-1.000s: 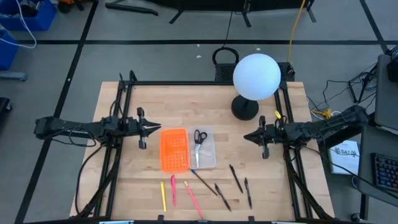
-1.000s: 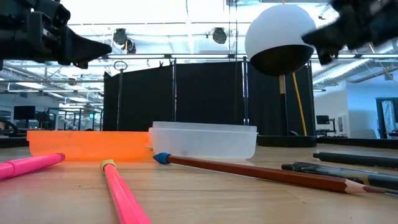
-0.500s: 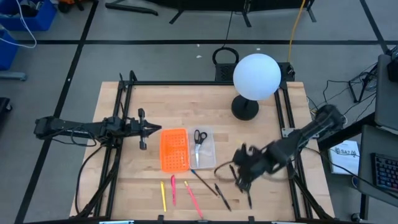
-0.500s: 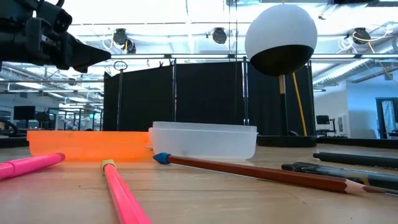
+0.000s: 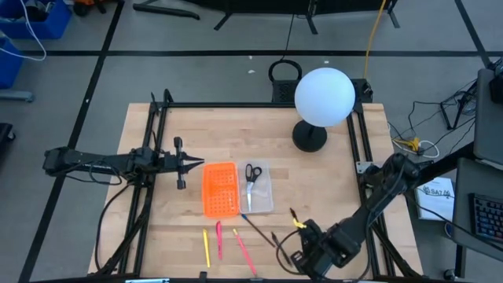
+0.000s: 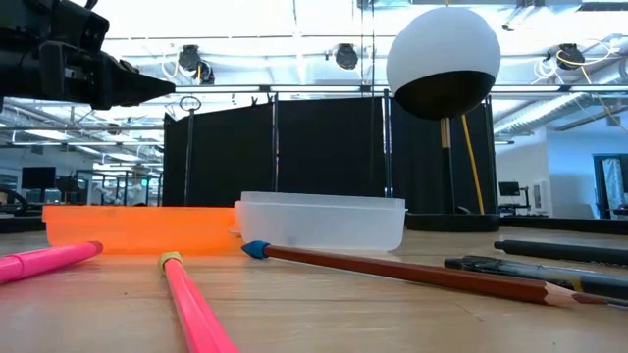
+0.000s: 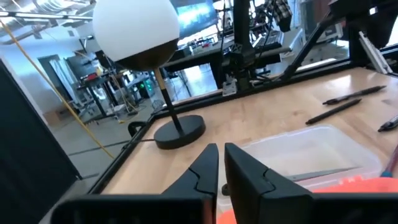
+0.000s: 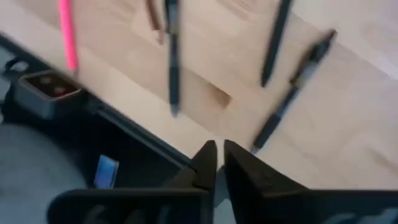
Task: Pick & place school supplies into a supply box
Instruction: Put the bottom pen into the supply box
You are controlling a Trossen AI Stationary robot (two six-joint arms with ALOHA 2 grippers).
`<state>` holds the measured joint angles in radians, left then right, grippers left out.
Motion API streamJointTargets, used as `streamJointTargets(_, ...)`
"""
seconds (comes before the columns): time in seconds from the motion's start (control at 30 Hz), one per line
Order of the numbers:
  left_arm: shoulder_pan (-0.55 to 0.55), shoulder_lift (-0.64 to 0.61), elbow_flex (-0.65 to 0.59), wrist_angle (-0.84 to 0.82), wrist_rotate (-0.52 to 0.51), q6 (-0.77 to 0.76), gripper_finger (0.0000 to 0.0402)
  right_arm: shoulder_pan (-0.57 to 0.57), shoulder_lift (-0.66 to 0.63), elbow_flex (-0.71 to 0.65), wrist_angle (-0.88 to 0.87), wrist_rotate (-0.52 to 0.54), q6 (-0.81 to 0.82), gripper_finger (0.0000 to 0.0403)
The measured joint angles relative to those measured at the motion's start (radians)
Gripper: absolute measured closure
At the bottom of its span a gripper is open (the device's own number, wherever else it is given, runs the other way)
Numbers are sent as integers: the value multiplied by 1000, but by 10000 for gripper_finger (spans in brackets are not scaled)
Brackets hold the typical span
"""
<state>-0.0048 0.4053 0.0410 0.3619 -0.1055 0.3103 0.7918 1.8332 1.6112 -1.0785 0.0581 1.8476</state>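
The clear supply box (image 5: 259, 189) sits mid-table with the black-handled scissors (image 5: 251, 173) lying inside it. Beside it lies the orange perforated panel (image 5: 220, 189). Near the table's front edge lie a yellow pen (image 5: 206, 247), pink pens (image 5: 244, 252), a brown pencil (image 5: 256, 228) and black pens (image 8: 173, 56). My right gripper (image 8: 215, 163) hovers shut over the near edge, just past the black pens (image 8: 291, 94), touching nothing. My left gripper (image 5: 194, 163) waits shut above the table, left of the orange panel.
A white globe lamp (image 5: 323, 96) stands on a black base (image 5: 309, 138) at the far right of the table. Black frame rails (image 5: 149, 157) run along both sides. The table's near edge (image 8: 124, 106) drops off right under my right gripper.
My right arm has swung from the table's right side toward the near edge and down, turning to point at the black pens by the front edge. It has left the low view. The left arm and all supplies have stayed put.
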Motion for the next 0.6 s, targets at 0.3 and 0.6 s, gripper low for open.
streamJointTargets(0.3,0,0,0,10,27,37,360,29,0,-118,72,-12,206,223)
streamJointTargets(0.6,0,0,0,9,27,52,360,29,0,-289,252,-115,274,182)
